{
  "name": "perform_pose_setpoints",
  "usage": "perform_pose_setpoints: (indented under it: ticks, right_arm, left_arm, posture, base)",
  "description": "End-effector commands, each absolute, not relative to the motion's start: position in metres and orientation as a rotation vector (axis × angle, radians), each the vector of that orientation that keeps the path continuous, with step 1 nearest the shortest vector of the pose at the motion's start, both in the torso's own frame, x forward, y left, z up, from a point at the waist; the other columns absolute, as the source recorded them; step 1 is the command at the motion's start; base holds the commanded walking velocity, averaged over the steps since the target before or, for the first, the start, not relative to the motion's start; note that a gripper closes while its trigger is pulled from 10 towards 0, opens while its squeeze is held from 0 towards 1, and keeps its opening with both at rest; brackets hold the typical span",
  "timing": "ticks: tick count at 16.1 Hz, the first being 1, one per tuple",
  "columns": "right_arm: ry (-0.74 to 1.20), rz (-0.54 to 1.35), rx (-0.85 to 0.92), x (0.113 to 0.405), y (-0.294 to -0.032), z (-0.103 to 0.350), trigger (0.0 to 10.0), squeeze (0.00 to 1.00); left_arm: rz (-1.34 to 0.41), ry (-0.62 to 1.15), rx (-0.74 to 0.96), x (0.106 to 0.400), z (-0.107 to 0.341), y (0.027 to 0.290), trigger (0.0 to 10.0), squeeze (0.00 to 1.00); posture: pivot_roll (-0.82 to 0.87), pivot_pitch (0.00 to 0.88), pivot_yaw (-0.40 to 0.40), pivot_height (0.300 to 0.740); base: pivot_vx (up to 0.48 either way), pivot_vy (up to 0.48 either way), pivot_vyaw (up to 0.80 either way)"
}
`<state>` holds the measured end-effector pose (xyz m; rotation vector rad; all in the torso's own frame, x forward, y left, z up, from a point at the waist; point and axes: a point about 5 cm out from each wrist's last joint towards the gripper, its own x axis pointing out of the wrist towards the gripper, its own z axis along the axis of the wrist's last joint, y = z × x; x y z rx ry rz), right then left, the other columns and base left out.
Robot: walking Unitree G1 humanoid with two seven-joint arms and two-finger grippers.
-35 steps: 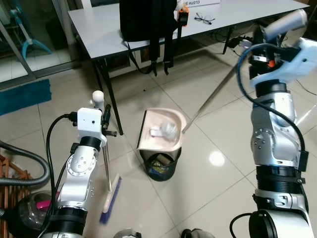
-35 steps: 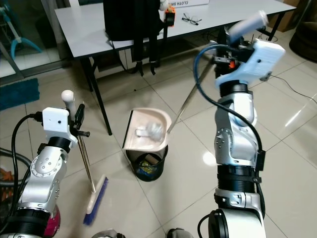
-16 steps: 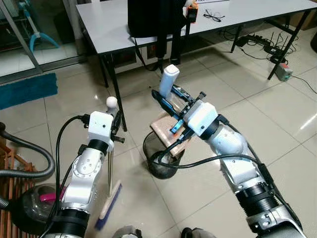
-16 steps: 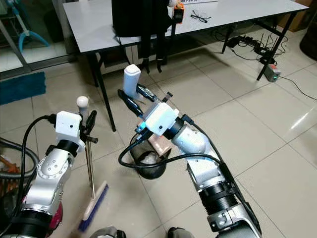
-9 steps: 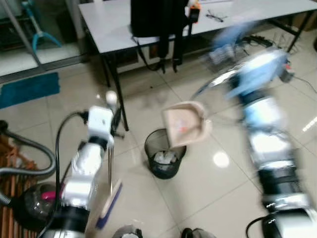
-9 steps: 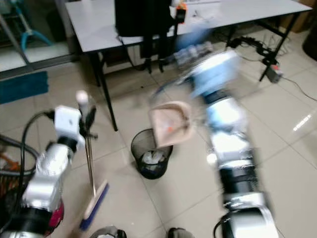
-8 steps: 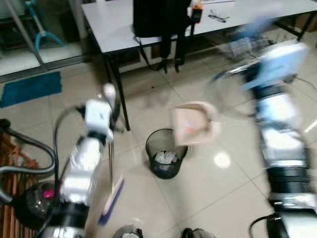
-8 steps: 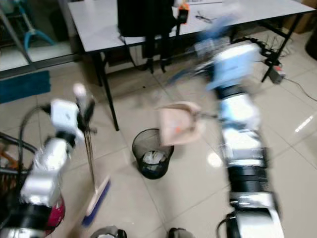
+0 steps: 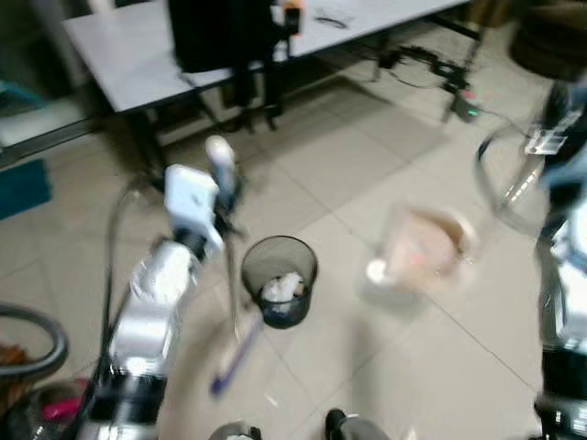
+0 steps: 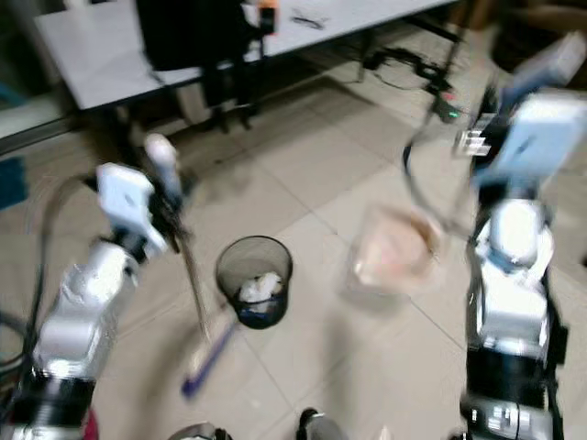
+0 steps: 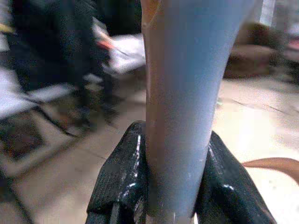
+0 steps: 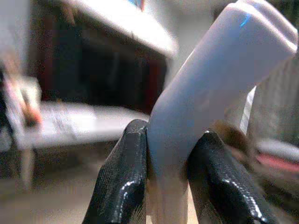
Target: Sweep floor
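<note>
The head views are blurred. The left hand [image 11: 170,186] is closed around the pale handle of the broom [image 9: 236,312] — its two black fingers [image 11: 119,179] press against the shaft on either side. The broom stands nearly upright below that hand, its rounded white top [image 9: 218,151] poking up above the wrist, its blue-bristled head [image 9: 231,359] resting on the tiled floor [image 9: 348,165] just beside the black wire bin [image 9: 278,280]. The bin holds crumpled whitish rubbish.

The right hand [image 12: 163,186] is clamped on the white grip of the dustpan handle [image 12: 210,88], fingers tight on both sides. The handle runs down from that hand at the robot's right to the pinkish dustpan [image 10: 396,247], which hangs tilted above the floor, to the right of the bin and apart from it.

Farther off stands a grey counter [image 9: 138,55] with a black backpack [image 9: 215,32] on it, straps hanging over the edge.
</note>
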<state>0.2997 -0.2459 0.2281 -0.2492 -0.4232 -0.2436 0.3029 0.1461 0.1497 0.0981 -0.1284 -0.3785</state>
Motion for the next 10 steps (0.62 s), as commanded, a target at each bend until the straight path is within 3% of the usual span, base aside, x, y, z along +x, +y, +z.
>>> perform_pose_setpoints:
  ticks: [1,6,10]
  right_arm:
    - [-0.426,-0.245,-0.256,0.299,-0.241,0.229,10.0,0.00]
    - [-0.299,-0.242,-0.238,0.296,-0.226,0.191,10.0,0.00]
    - [-0.270,-0.211,-0.238,0.292,-0.213,0.180,10.0,0.00]
  left_arm:
    - [-0.445,-0.137,0.115,0.299,0.154,0.141,10.0,0.00]
    - [-0.494,-0.082,0.117,0.289,0.140,0.138,10.0,0.00]
    - [-0.366,-0.122,0.106,0.296,0.145,0.149,10.0,0.00]
  posture:
    - [0.01,0.080,0.043,0.740]
    - [0.01,0.081,0.040,0.740]
    - [0.01,0.088,0.039,0.740]
  base:
    - [0.000,0.000,-0.80]
    - [0.000,0.000,-0.80]
    - [0.000,0.000,-0.80]
